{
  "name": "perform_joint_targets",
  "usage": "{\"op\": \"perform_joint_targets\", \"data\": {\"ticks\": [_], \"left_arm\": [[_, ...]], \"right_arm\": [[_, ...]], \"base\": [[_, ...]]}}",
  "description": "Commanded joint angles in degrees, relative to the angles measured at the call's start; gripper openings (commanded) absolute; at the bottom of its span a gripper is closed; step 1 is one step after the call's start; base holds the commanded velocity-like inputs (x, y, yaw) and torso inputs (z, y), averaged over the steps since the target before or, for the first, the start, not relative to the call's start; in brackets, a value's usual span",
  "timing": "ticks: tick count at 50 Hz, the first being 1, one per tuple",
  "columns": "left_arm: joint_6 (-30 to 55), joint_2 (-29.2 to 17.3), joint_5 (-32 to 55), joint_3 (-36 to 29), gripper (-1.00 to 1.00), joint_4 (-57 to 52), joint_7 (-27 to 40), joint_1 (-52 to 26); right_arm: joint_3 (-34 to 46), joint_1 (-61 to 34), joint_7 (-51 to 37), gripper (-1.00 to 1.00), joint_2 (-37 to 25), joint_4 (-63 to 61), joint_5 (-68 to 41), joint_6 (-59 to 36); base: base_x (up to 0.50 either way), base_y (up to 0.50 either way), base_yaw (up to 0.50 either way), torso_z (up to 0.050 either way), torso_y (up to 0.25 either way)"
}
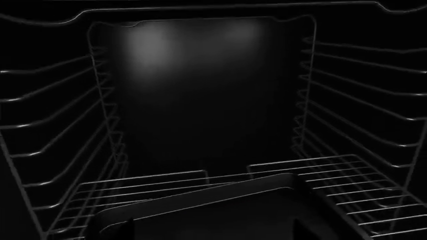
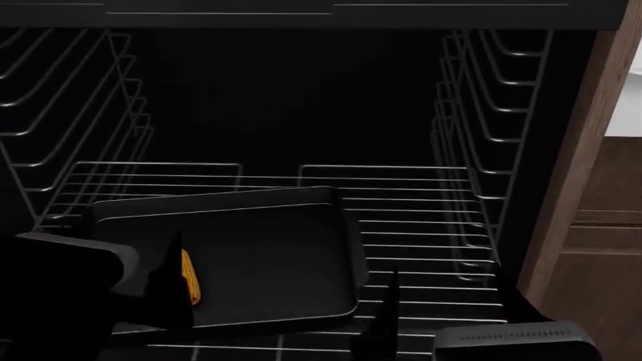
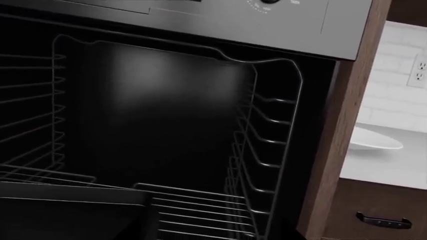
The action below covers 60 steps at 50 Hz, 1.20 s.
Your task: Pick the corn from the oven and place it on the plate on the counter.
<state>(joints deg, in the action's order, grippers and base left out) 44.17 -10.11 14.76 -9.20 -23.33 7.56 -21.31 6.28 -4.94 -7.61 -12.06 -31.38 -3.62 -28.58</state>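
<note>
I looked for words and numbers, and I found none I could read. The silver control panel [image 3: 220, 20] above the oven [image 3: 167, 115] had a dark knob [image 3: 269, 2] with tiny white marks around it. The marks were too small and blurry for me to tell what they said. The baking tray [image 2: 271, 256], the wire racks [image 2: 422, 226] and the wooden cabinet [image 3: 337, 150] had no writing on them that I could see.

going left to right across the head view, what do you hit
left tool → corn → black baking tray → right tool → right-hand wire side rails → brown wooden cabinet side
</note>
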Motion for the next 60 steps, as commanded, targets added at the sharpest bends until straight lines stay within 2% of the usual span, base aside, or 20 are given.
{"op": "perform_joint_targets", "data": {"ticks": [1, 15, 28, 43, 49, 53, 57, 60], "left_arm": [[4.66, 2.01, 0.53, -3.09, 1.0, 14.64, -1.51, -11.21], [1.12, 4.85, -0.38, -4.98, 1.0, 35.78, -2.83, -20.13], [-1.51, 6.84, -0.96, -5.66, 1.0, 49.39, -1.33, -25.22], [-13.93, 9.68, -2.0, -8.73, 1.0, 76.58, 0.14, -33.87], [-20.53, 10.04, 3.77, -14.43, 1.0, 88.56, 0.48, -37.57], [-24.05, 10.08, 11.04, -21.49, 1.0, 94.77, 0.74, -39.4], [-25.86, 10.09, 18.49, -29.18, 1.0, 97.72, 1.67, -39.73], [-26.02, 10.06, 20.27, -31.04, 1.0, 98.26, 2.35, -39.43]], "right_arm": [[-0.08, 0.02, -0.32, 1.0, -0.32, -0.55, -0.6, -0.47], [-0.15, 0.16, -0.84, 1.0, -0.78, -0.87, -1.18, -0.62], [-0.33, 0.57, -1.19, 1.0, -1.13, -0.54, -1.87, 0.11], [-0.25, 0.75, -1.69, 1.0, -1.46, -0.38, -2.42, 0.39], [-0.29, 0.81, -1.92, 1.0, -1.68, -0.46, -2.59, 0.34], [-0.19, 0.76, -2.06, 1.0, -1.72, -0.38, -2.68, 0.41], [-0.02, 0.63, -2.21, 1.0, -1.85, -0.45, -2.7, 0.2], [-0.08, 0.67, -2.27, 1.0, -1.86, -0.07, -2.88, 0.47]], "base": [[0.0, 0.0, 0.0, 0.0, 0.0], [0.0, 0.0, 0.0, 0.0, 0.0], [0.0, 0.0, 0.0, 0.0, 0.0], [0.0, 0.0, 0.0, 0.0, 0.0], [0.0, 0.0, 0.0, 0.0, 0.0], [0.0, 0.0, 0.0, 0.0, 0.0], [0.0, 0.0, 0.0, 0.0, 0.0], [0.0, 0.0, 0.0, 0.0, 0.0]]}}
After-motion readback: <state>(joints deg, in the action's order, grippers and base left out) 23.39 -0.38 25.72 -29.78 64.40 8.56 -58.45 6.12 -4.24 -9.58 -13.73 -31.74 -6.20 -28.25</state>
